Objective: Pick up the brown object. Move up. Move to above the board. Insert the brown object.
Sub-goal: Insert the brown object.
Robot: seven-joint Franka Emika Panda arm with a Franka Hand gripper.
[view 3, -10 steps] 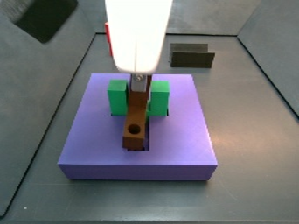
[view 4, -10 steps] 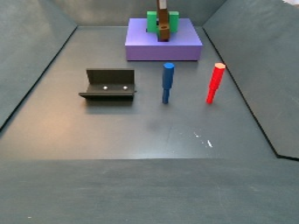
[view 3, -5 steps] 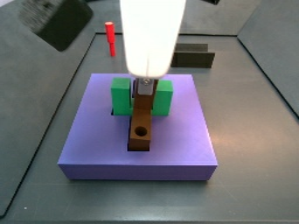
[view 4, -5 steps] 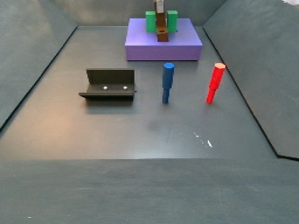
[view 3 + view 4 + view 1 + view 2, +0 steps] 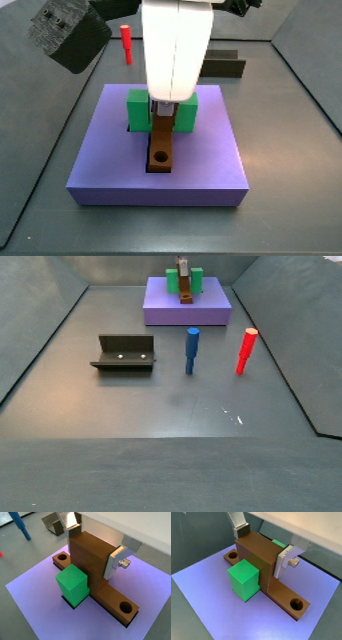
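The brown object has its flat bar lying in the lengthwise groove of the lavender board, a round hole at each visible end, and a thick upright part in the middle. My gripper is shut on that upright part, one silver finger on each side. The green block stands tight against it. Both wrist views show this, also with gripper, brown object and board. In a side view the gripper is over the board with the brown object below it.
A blue peg and a red peg stand upright on the grey floor in front of the board. The fixture stands to their left. Sloped grey walls ring the floor.
My gripper has come down over the board with the brown object. The bar was tilted above the groove and now lies level in it.
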